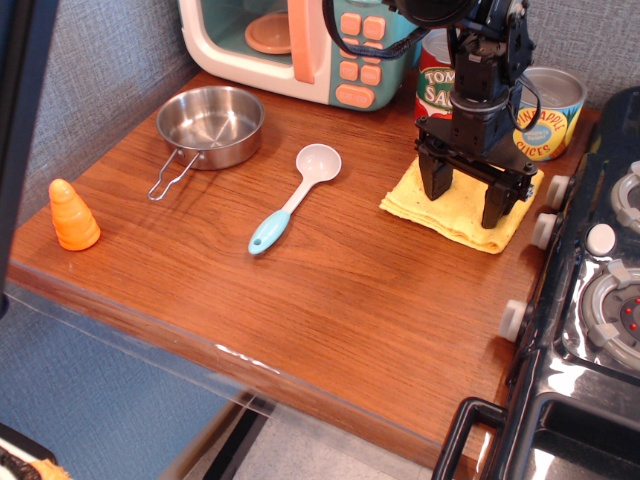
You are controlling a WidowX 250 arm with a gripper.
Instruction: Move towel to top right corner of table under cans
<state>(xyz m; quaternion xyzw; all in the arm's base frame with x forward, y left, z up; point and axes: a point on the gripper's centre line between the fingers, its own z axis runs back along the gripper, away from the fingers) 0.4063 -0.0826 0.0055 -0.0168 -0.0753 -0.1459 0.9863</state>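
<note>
The yellow towel (457,217) lies flat on the brown table (340,300) at the back right, just in front of the cans. The red Tomato Sauce can (434,92) and the yellow-and-blue Pineapple Slices can (553,118) stand behind it, both partly hidden by the arm. My gripper (467,200) points straight down over the towel. It is open, its two fingers spread wide with the tips on or just above the cloth. The towel is not under the cans; it lies on the table in front of them.
A steel pan (212,125) sits at the back left and a white spoon with a blue handle (295,197) lies mid-table. An orange cone toy (73,215) stands near the left edge. A toy microwave (290,40) is at the back and a black toy stove (590,300) along the right.
</note>
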